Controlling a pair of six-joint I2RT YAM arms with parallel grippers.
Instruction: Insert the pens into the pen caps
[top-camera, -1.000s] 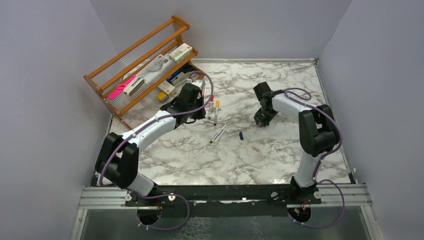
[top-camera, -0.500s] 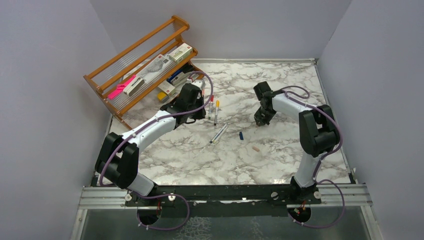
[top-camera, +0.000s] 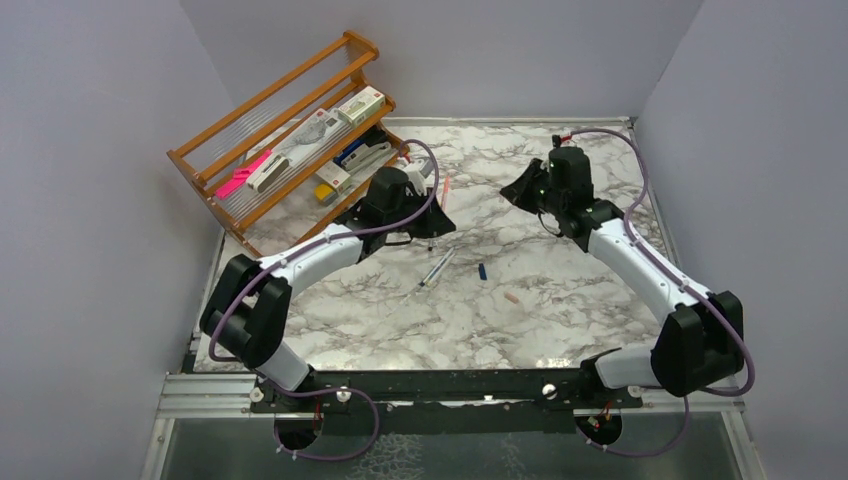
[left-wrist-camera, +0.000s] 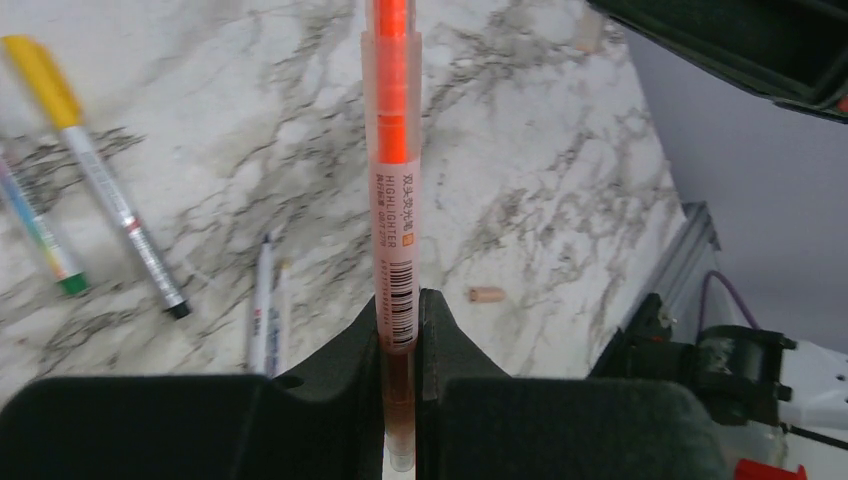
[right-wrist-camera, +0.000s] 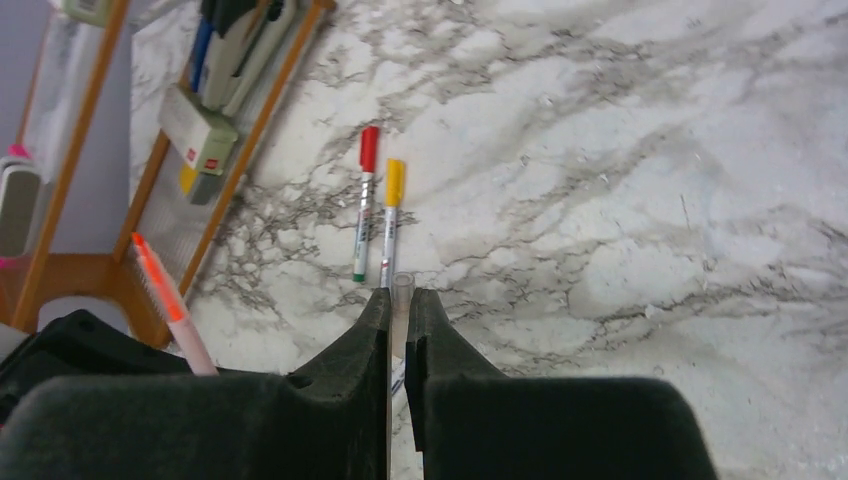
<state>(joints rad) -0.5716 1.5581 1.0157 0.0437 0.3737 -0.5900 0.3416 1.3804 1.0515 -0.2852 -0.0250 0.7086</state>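
My left gripper (left-wrist-camera: 403, 306) is clamped on the salmon-orange plastic highlighter pen (left-wrist-camera: 391, 120), held above the marble-patterned table (top-camera: 560, 320). My right gripper (right-wrist-camera: 399, 300) pinches a tiny pale plastic cap (right-wrist-camera: 403, 283). The two are not joined yet. A dark blue cap (top-camera: 482, 271) and a pale pink cap (top-camera: 511, 297) lie loose.

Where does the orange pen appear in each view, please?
Top external: orange pen, just right of the wooden rack.
Left wrist: centre, upright, clamped in the left end effector.
Right wrist: lower left, slanted.
Shared landmark: yellow-capped pen, in both wrist views only.
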